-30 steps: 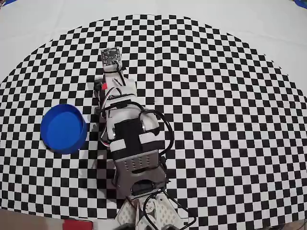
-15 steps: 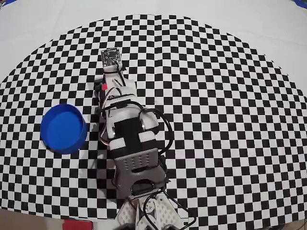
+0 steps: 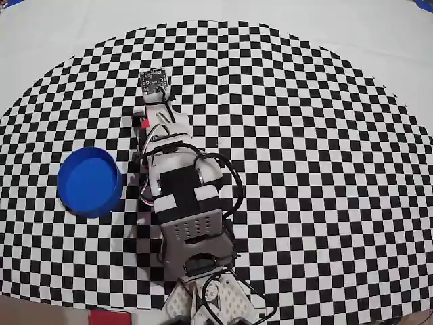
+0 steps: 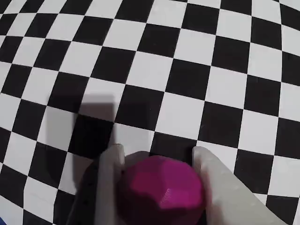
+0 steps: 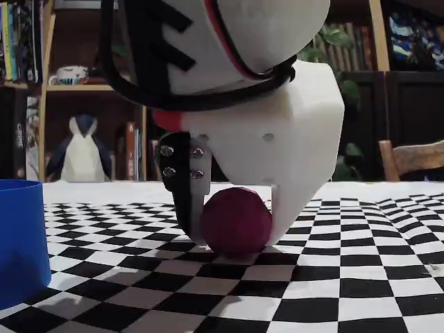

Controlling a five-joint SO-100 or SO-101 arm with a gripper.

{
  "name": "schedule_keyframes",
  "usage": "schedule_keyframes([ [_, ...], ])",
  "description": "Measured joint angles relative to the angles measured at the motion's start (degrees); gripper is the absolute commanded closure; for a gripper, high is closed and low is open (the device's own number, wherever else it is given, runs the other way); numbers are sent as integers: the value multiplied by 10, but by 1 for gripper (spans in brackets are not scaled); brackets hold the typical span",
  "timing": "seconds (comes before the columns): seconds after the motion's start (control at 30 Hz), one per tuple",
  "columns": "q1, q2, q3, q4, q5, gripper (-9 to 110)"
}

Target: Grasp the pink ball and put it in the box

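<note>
The pink ball (image 4: 161,190) sits between my gripper's two fingers in the wrist view, touching both. In the fixed view the ball (image 5: 236,220) rests on the checkered cloth, with the dark finger (image 5: 189,208) against its left side and the white finger (image 5: 295,208) against its right. My gripper (image 5: 236,239) is shut on it. In the overhead view the ball is hidden under the arm (image 3: 183,196). The blue box (image 3: 116,186) stands open and empty to the arm's left; its wall (image 5: 21,236) shows at the fixed view's left edge.
The checkered cloth (image 3: 311,169) covers the table, with plain white surface (image 3: 379,34) beyond its curved edge. A bookshelf with a penguin toy (image 5: 82,149) stands behind the table in the fixed view, and a wooden chair (image 5: 413,159) at the right.
In the overhead view the wrist end of the arm has shifted very slightly to the left. The blue box has not moved.
</note>
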Motion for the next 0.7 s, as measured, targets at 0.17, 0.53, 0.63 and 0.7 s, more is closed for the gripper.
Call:
schedule_keyframes([
  [0.17,1,0,0,0,0,101],
  [0.53,1,6,0,0,0,101],
  [0.63,1,35,4,0,0,101],
  [0.7,1,47,11,0,0,101],
])
